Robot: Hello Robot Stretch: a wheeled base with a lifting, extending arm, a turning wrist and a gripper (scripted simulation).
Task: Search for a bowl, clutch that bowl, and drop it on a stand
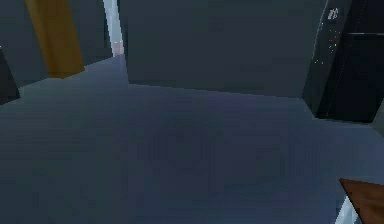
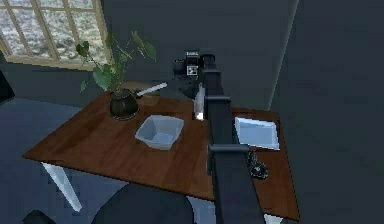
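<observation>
The room is looking dim, with a blue-grey floor, and a window (image 2: 50, 30) is letting in light at the upper left of the arm side view. A brown wooden bench (image 2: 100, 140) on white legs is stretching across the middle of that view. One brown corner of a bench (image 1: 365, 195) is also peeking in at the lower right of the forward view. The bowl (image 2: 160, 132) is sitting upright near the middle of the bench, pale grey-blue, with nothing showing in it. A leafy plant (image 2: 115, 60) in a dark pot (image 2: 122, 103) is standing just behind it, to the upper left. A flat white tray (image 2: 256, 132) is lying to the right, past the dark arm (image 2: 222, 150). The gripper (image 2: 181, 74) is hanging above the far side of the bench, up and right of the bowl. I cannot tell how its fingers are set or whether it is holding anything. The bowl is looking thin, stiff and smooth, so it is likely light but slippery, and it might crack if dropped. The rim is looking like the best place to grab, with one finger inside and one outside.
</observation>
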